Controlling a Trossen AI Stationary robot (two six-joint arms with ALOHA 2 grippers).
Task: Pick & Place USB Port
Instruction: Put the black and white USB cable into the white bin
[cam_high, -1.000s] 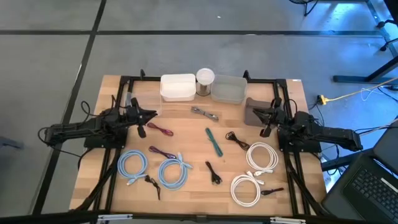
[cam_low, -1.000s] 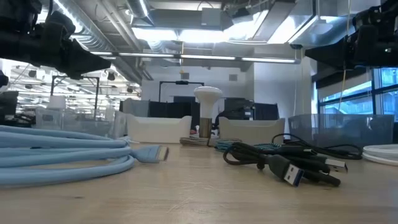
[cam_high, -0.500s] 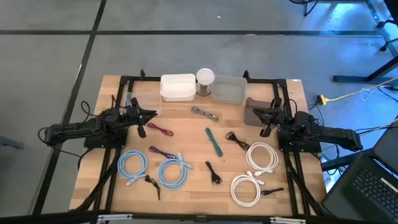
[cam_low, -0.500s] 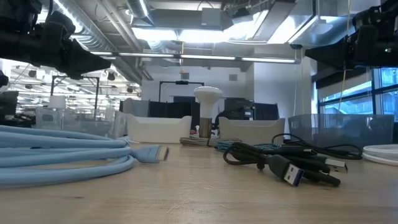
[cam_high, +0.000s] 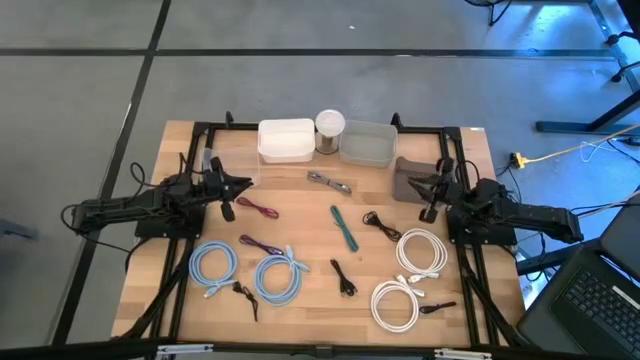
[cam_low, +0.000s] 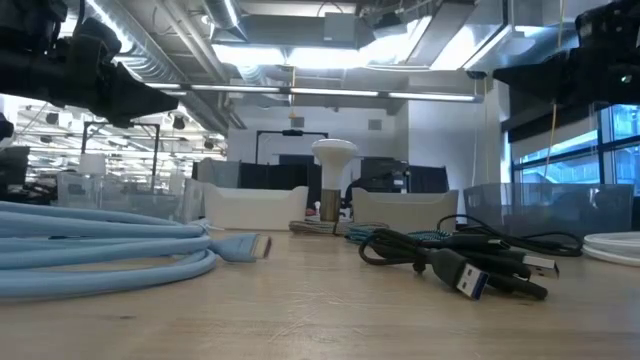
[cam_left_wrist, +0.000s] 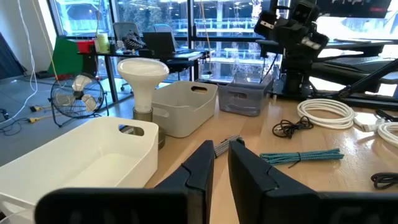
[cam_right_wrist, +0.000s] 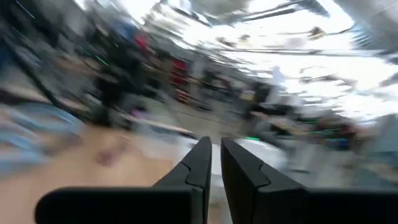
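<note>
Several coiled cables lie flat on the table: two light blue (cam_high: 213, 265) (cam_high: 279, 276), two white (cam_high: 420, 250) (cam_high: 395, 303), and thin black ones (cam_high: 381, 224) (cam_high: 343, 279). In the low view a black USB cable (cam_low: 470, 262) lies closest, its plug (cam_low: 472, 285) resting on the wood. My left gripper (cam_high: 236, 186) (cam_left_wrist: 221, 163) hovers shut over the table's left side, above a maroon cable (cam_high: 258, 208). My right gripper (cam_high: 420, 181) (cam_right_wrist: 215, 163) hovers shut over the right side, beside a grey block (cam_high: 406, 177). Neither touches anything.
At the far edge stand a white bin (cam_high: 285, 140), a white bulb-shaped object (cam_high: 330, 127) and a light grey bin (cam_high: 368, 144). A teal cable (cam_high: 344, 227), a silver cable (cam_high: 328, 181) and a second maroon cable (cam_high: 262, 246) lie mid-table. Black frame rails (cam_high: 300, 128) run along the table's edges.
The right arm has shifted slightly upward in the low view, and its wrist picture is smeared by motion. The left arm and all cables have kept still.
</note>
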